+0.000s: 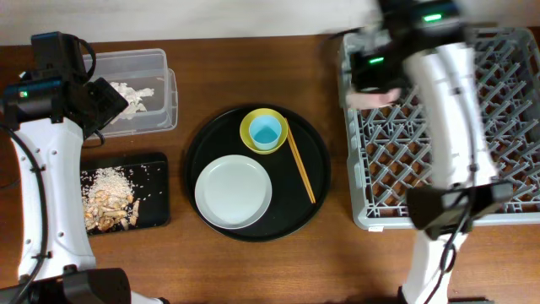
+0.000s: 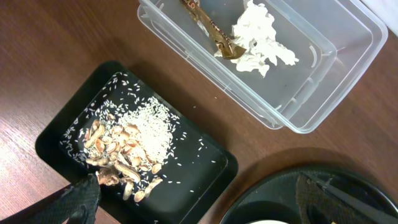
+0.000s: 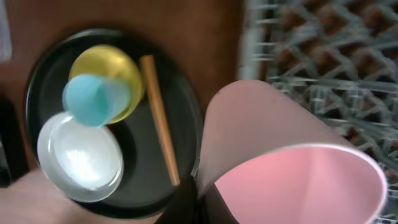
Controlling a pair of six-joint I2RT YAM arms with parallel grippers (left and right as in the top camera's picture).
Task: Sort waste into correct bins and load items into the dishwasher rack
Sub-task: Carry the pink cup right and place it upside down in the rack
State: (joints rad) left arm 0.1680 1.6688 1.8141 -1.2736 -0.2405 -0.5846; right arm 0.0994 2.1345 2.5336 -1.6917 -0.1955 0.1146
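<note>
My right gripper [image 1: 371,91] is shut on the pink cup [image 3: 292,155] and holds it above the left edge of the grey dishwasher rack [image 1: 515,110]. The light-blue cup [image 1: 266,132] sits in the yellow bowl [image 1: 251,121]. The grey plate [image 1: 234,192] and the chopsticks [image 1: 302,165] lie beside them. My left gripper [image 2: 199,208] is open and empty above the black tray [image 2: 205,168], which holds rice and brown food pieces [image 2: 146,124]. The clear tub [image 2: 348,43] holds crumpled white paper [image 2: 258,37] and a brown-gold wrapper [image 2: 211,28].
The plate, bowl and chopsticks rest on a large round black tray [image 1: 198,143] at the table's middle. The tub [image 1: 164,80] and the black tray [image 1: 156,190] stand at the left and the rack at the right. Bare wooden table lies along the front.
</note>
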